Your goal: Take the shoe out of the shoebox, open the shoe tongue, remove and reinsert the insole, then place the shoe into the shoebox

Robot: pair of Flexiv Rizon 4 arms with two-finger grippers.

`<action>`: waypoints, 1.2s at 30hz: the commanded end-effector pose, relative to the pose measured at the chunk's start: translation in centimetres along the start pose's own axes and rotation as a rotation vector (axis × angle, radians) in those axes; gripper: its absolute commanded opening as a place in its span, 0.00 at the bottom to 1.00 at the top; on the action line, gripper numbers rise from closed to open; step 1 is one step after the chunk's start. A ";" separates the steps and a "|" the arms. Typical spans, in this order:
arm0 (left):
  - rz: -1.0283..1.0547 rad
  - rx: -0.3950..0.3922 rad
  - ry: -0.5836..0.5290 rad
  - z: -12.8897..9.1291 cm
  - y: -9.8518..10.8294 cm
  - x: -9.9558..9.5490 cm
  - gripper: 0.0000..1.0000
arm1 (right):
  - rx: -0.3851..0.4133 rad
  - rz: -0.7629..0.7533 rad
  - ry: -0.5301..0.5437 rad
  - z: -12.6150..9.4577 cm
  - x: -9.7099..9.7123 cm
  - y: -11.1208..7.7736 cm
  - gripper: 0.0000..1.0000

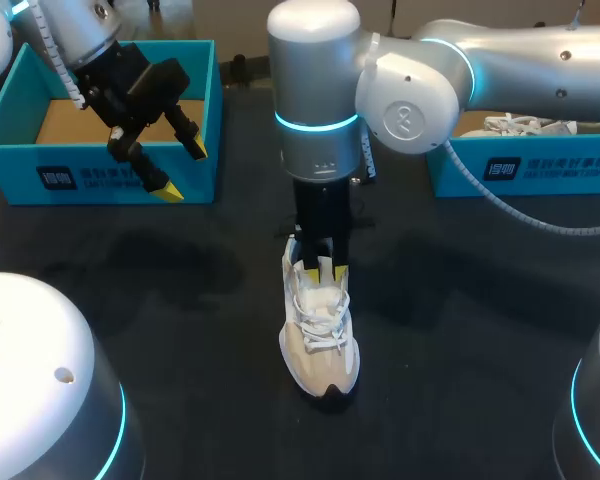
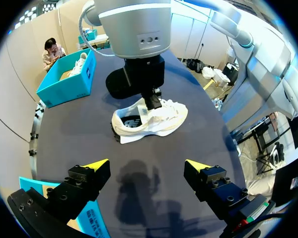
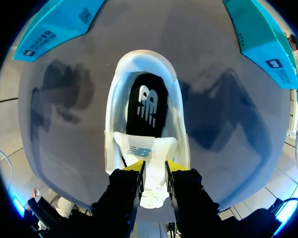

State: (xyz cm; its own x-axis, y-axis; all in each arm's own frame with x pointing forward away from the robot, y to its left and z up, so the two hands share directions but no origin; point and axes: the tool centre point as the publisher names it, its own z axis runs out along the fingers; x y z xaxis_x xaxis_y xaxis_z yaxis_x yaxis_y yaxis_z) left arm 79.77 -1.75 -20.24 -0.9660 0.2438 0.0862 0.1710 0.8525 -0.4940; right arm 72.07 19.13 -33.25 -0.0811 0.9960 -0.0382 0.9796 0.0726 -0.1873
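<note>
A white and beige shoe (image 1: 320, 340) stands upright mid-table, toe toward the front edge. My right arm reaches in to the middle, and its gripper (image 1: 320, 265) comes down at the shoe's opening. In the right wrist view that gripper (image 3: 154, 166) is shut on the white tongue (image 3: 149, 153), which is pulled back toward the laces. The black insole (image 3: 146, 104) shows inside the shoe (image 3: 114, 129). My left gripper (image 1: 185, 170) hangs open and empty over the front wall of the left teal shoebox (image 1: 80, 175). From the left wrist view, the shoe (image 2: 154, 119) lies ahead of that gripper (image 2: 146, 163).
The left shoebox holds only brown cardboard. A second teal shoebox (image 1: 520, 170) at the back right holds another white shoe (image 1: 520, 125). Dark table surface (image 1: 180, 300) lies bare around the shoe on both sides.
</note>
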 end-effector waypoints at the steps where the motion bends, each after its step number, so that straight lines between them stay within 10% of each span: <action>1: 0.000 -0.003 0.001 0.0 0.0 0.0 1.00 | -0.068 -0.005 0.005 -1.5 -0.3 -0.9 0.27; 17: 0.000 -0.003 0.001 0.0 0.0 0.0 1.00 | -0.322 -0.382 0.053 -4.5 -1.4 1.7 0.47; 21: 0.000 -0.003 0.001 0.0 0.0 0.0 1.00 | -0.302 -0.518 0.022 -5.0 -1.6 2.8 0.52; 29: 0.000 -0.003 0.001 0.0 0.0 0.0 1.00 | -0.290 -0.740 -0.020 -6.0 -1.6 4.6 0.96; 36: 0.000 -0.003 0.001 0.0 0.0 0.0 1.00 | -0.274 -0.893 -0.139 -6.8 -1.0 5.9 1.00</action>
State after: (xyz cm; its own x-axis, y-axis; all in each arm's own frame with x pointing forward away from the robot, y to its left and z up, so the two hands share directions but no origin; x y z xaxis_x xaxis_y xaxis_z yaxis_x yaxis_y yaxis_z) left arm 79.77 -1.74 -20.24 -0.9660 0.2437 0.0863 0.1709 0.8525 -0.4940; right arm 78.68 17.90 -27.83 -0.7990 0.5977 -0.0653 0.5914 0.8009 0.0942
